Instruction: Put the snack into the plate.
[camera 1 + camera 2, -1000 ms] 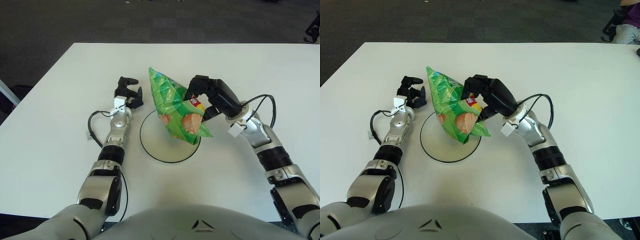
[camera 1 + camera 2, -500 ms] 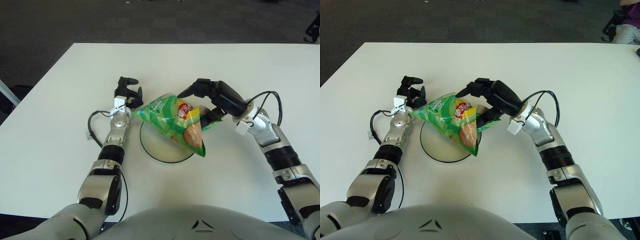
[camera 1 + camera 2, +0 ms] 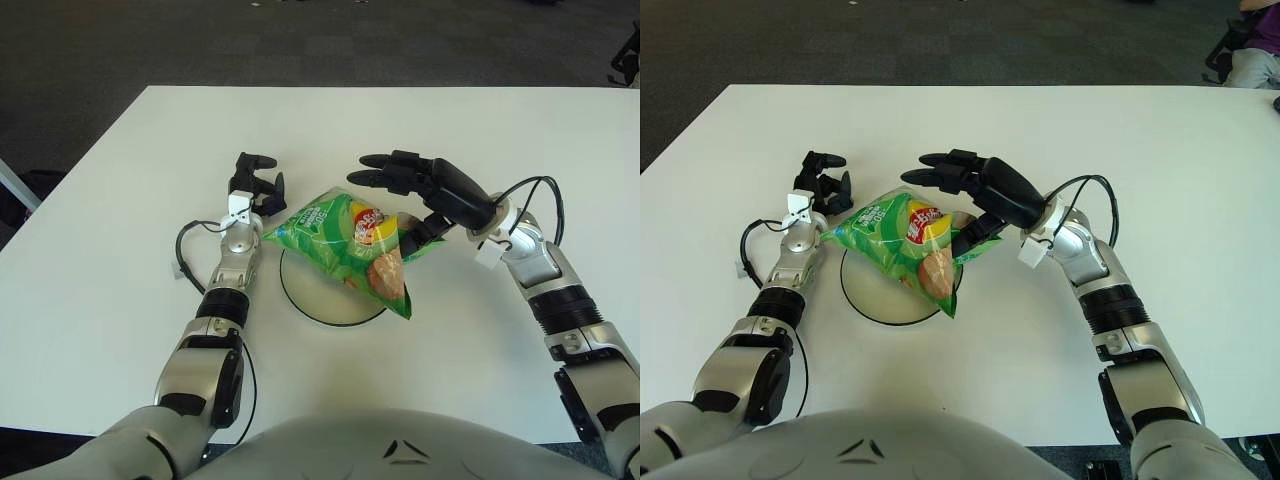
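- Bag [image 3: 352, 241] tipped from upright 1 s ago to flat now, lying across plate [image 3: 300, 290], lower corner overhanging the near-right rim.
- Right hand [image 3: 425, 185] opened since 0.5 s ago: upper fingers [image 3: 385, 170] now stretched out above the bag, apart from it. Thumb looks to sit at the bag's right edge; contact there not certain.
- No firm grip visible; bag apparently resting on plate under own weight.
- Left hand [image 3: 256, 186] idle, unchanged, just left of the bag's tip, fingers loosely curled, holding nothing.
- Judgement: release made, task essentially done; only right-hand withdrawal left.
- Risk: snagging the bag edge on retreat, dragging it off onto the desk [image 3: 120, 200].
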